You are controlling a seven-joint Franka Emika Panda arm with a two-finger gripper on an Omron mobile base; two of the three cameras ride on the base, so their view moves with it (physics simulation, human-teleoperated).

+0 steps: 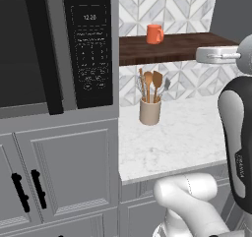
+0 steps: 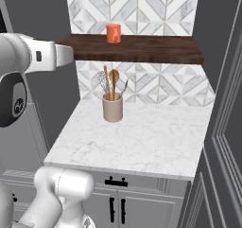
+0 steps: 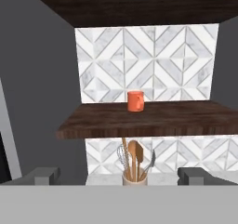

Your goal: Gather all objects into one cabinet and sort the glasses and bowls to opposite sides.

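**Mug on shelf, gripper open and empty**

While the mug (image 1: pixel 154 34) sits upright on the dark wooden shelf (image 1: pixel 177 48), nothing touches it. It stands near the shelf's back edge, toward the left end, close to the tiled wall (image 2: pixel 142 7). Left base view shows its handle pointing right.

Hand view: mug (image 3: pixel 135 101) dead ahead, well apart from the gripper (image 3: pixel 119 176). Fingertips (image 3: pixel 44 175) spread wide at the bottom corners, nothing between them. A second wooden shelf (image 3: pixel 139 4) runs above.

Below the shelf, a beige utensil holder (image 2: pixel 112 107) with wooden spoons stands on the marble counter (image 2: pixel 142 142), near its back edge, just left of centre.

Left of the counter: microwave (image 1: pixel 54 44) with dark keypad, grey base cabinets (image 1: pixel 64 177) with black handles under it. Tall grey panel (image 2: pixel 222 127) at the counter's right edge.
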